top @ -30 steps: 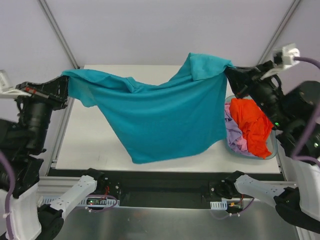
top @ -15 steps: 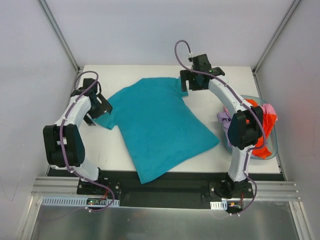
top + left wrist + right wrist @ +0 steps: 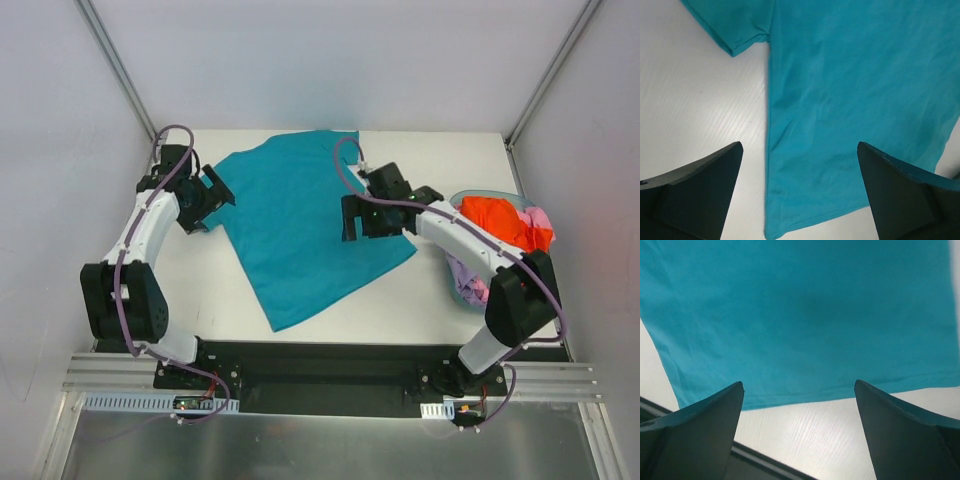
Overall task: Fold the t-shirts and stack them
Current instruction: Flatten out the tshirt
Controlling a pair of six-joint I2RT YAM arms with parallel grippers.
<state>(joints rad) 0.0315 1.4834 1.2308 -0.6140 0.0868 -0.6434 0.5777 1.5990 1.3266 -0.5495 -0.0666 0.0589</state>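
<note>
Top view only: basket at right edge w/ orange shirt, lilac shirt. Teal t-shirt flat, centre-left, reaching far edge.

L wrist view: sleeve hem, side edge; left gripper fingers apart, holding nothing.

R wrist view: bottom hem; right gripper fingers apart, over cloth.

Bare tabletop along left edge and near-right corner.

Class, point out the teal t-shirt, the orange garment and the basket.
teal t-shirt (image 3: 300, 220): top external view, middle of its body.
orange garment (image 3: 500, 218): top external view, its crumpled top.
basket (image 3: 478, 194): top external view, far rim.

Shows teal t-shirt flat on table, nearer far edge, no longer stretched in air. Puts right gripper over shirt's middle, off its shoulder, jaws apart. Puts left gripper off sleeve, jaws apart.
</note>
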